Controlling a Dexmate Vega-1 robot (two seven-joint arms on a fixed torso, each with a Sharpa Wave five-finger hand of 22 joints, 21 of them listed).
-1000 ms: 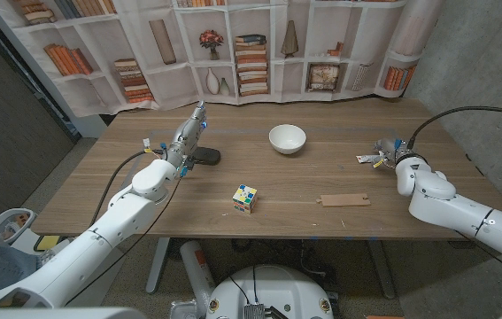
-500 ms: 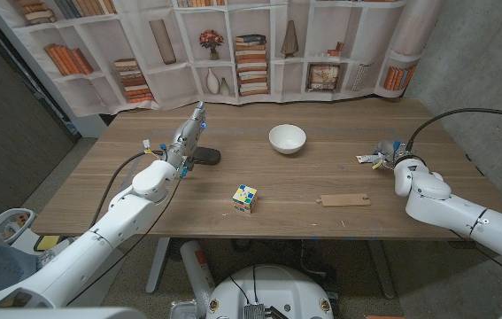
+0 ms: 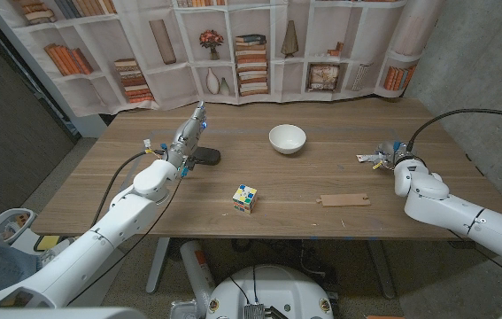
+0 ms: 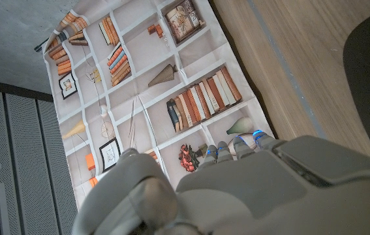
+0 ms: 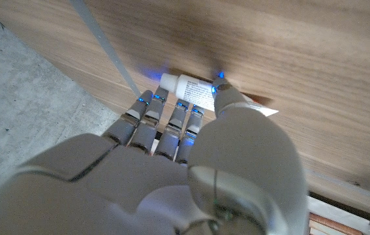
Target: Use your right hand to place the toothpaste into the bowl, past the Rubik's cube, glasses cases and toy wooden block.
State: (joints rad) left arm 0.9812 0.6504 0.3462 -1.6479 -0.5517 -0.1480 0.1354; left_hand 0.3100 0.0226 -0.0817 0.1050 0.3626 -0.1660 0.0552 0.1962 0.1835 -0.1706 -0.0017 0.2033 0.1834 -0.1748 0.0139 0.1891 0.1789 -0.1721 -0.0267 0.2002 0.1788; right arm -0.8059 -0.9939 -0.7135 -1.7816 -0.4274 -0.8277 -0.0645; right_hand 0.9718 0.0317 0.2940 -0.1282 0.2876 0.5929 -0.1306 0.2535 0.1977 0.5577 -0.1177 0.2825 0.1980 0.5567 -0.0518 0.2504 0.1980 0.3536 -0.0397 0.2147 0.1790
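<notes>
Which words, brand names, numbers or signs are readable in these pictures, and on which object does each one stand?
No text can be read in any view.
Toothpaste: faint dark print on the white tube, too blurred to read.
Printed bookshelf backdrop: book spines and framed pictures, too small to read.
Rubik's cube: coloured squares only, no lettering.
Bowl: plain white, no mark.

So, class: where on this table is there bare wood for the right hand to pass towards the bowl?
Bare wood runs between the bowl and the right hand at the toothpaste, beyond the wooden block. The Rubik's cube stands nearer the front.
</notes>
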